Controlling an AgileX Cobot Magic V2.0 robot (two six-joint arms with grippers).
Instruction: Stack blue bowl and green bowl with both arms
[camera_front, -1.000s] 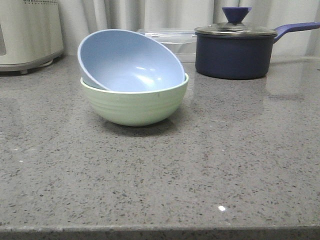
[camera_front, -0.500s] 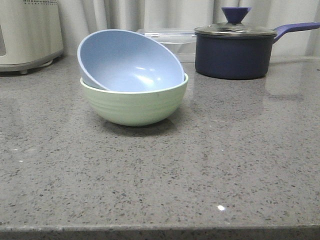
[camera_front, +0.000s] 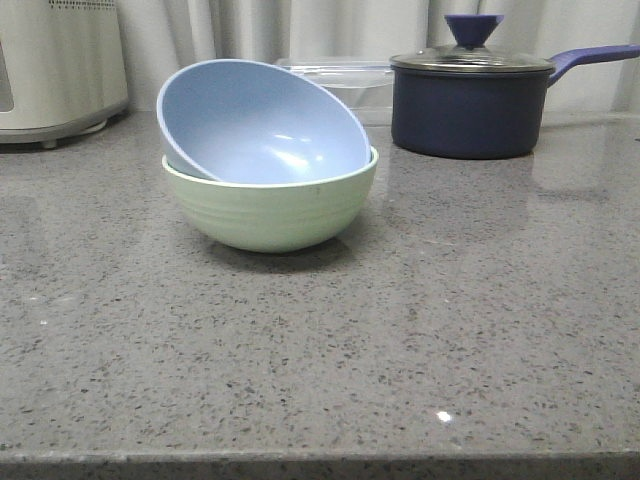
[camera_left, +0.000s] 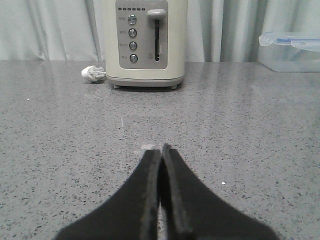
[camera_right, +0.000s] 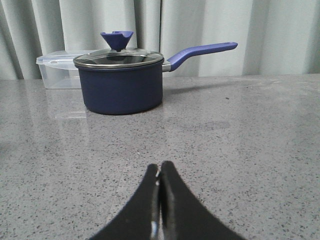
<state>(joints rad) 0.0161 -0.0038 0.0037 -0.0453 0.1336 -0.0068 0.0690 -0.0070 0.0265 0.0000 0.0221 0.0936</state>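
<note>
We see our left matte black tapered claw (camera_left: 160, 152) and the matching right claw (camera_right: 159, 167) (each with faintly roughened inner edges).

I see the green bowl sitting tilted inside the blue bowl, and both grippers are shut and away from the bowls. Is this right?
Not quite: the order is reversed. The front view shows the blue bowl sitting tilted inside the green bowl. The rest holds: the left gripper and right gripper are shut, away from the bowls.
</note>
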